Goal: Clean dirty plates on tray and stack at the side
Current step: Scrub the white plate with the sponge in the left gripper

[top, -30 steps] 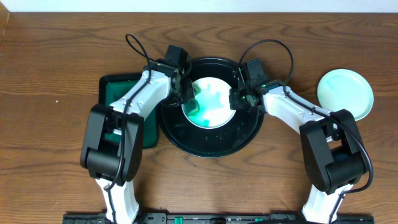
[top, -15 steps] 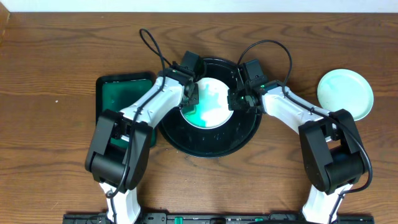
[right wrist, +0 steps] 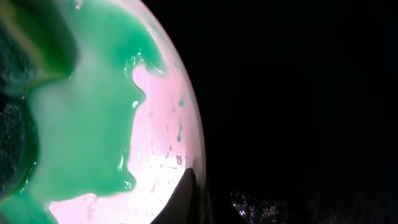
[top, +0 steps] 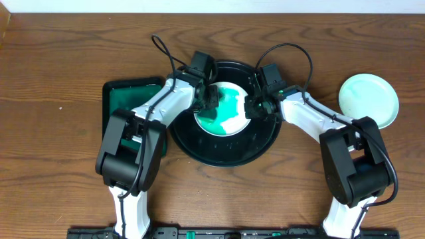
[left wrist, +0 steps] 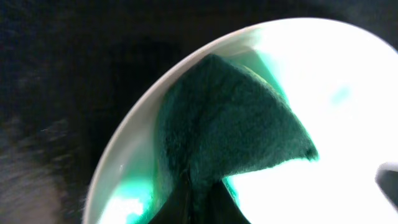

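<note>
Worktop (top: 53,79): black tray (top: 226,156) at centre, pale mint plate (top: 368,99) well apart at the right. Smeared plate (top: 234,123) lies in the tray between the tools. Left tool (top: 211,101) is over the plate's left part, pinching dark green pad (left wrist: 230,130). The left wrist view shows the pad touching the plate inside its rim. Right tool (top: 251,108) is at the plate's right rim; pressed together. Right wrist view: wet green film.
</note>
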Tool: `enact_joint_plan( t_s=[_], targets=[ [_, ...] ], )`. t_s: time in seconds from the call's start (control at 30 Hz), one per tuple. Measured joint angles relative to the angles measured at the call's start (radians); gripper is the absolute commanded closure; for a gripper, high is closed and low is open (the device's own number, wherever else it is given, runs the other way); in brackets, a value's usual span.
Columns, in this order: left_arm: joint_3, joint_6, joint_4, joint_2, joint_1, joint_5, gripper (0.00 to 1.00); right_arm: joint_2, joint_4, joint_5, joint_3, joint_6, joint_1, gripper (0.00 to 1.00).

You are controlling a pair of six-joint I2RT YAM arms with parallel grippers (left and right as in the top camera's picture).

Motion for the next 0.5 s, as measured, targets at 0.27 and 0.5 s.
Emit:
enact_joint_plan(
  t_s=[0.27,0.5],
  targets=[
    [-0.006,0.018,0.149,0.044,0.011,0.24,0.93,-0.003,-0.012,0.024,0.0,0.003,-0.015,0.99],
    [-0.006,0.021,0.168,0.067,-0.027,0.382,0.93,-0.003,-0.011,0.025,0.0,0.003,-0.015,0.99]
  ],
)
